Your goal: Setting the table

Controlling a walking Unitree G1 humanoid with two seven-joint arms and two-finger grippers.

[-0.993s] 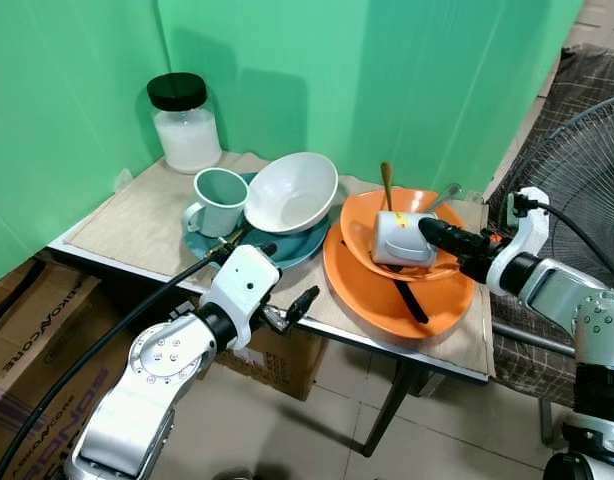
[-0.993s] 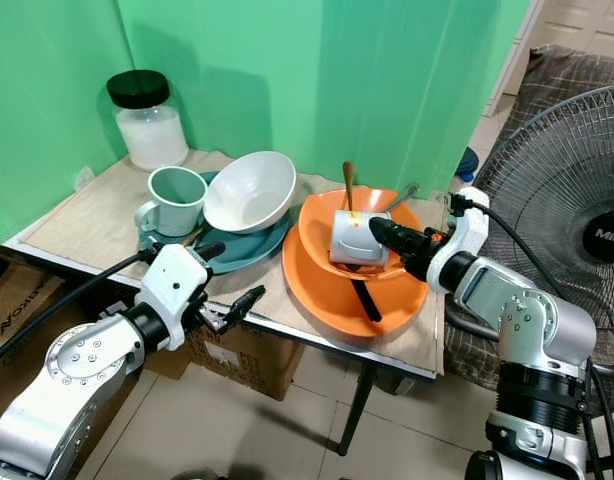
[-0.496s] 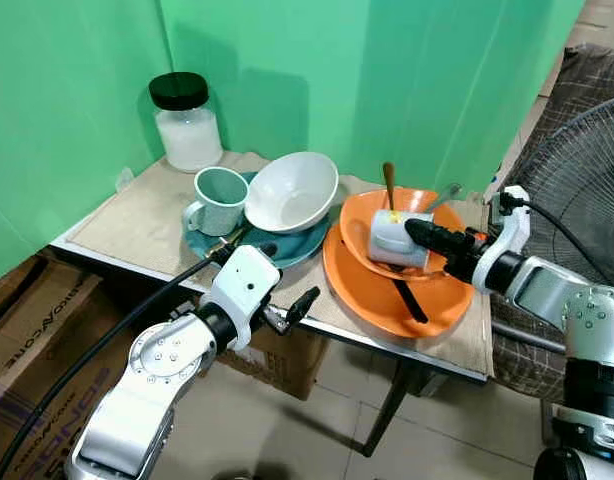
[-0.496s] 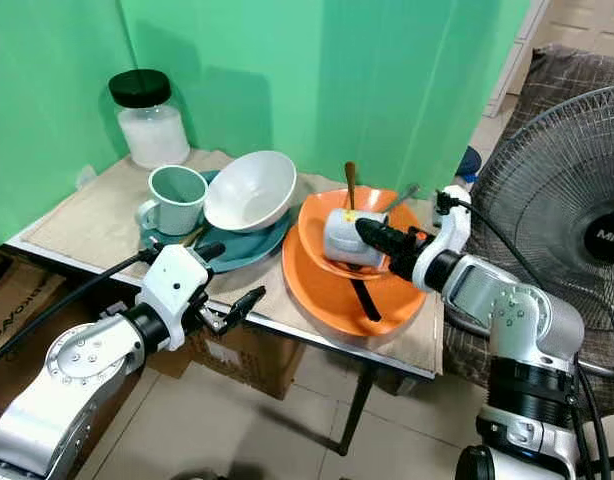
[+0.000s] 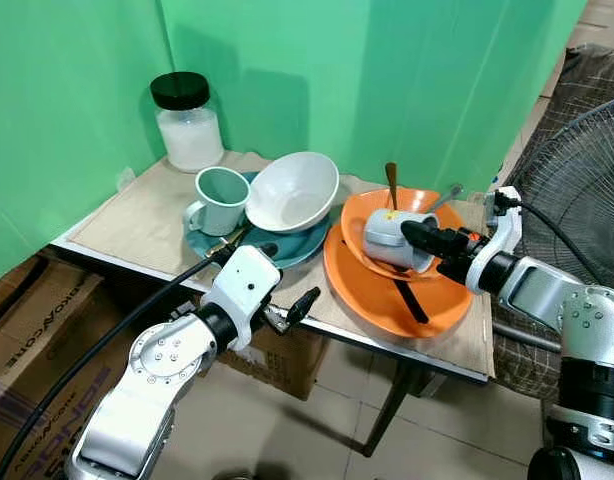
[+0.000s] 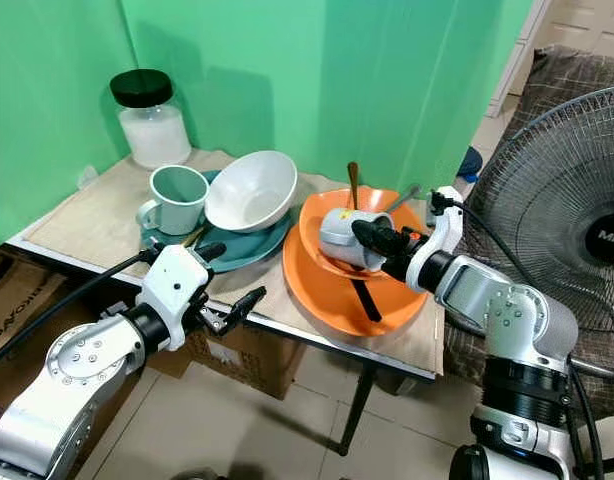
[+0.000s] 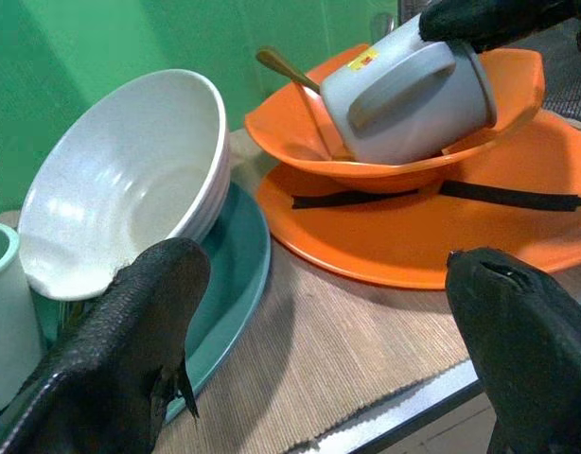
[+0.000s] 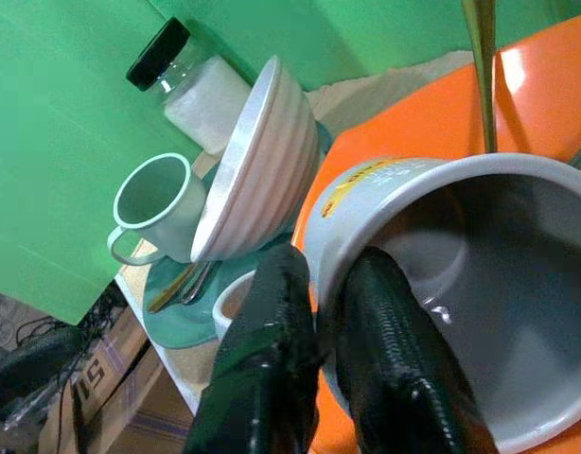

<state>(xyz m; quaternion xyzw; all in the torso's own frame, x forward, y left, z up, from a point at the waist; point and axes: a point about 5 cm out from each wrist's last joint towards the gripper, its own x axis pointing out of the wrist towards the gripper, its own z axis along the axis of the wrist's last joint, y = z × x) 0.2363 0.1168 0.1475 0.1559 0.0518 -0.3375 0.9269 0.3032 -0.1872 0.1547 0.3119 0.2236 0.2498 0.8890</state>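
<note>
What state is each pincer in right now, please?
Left pincer: open, holding nothing, at the table's front edge.
Right pincer: closed on the rim of the grey mug in the orange bowl.

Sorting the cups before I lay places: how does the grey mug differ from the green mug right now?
The grey mug lies tipped on its side in the orange bowl; the green mug stands upright on the teal plate. The right gripper pinches the grey mug's rim, one finger inside; nothing holds the green mug. The grey mug carries a yellow sticker; the green one looks plain. Both are handled and look empty.
</note>
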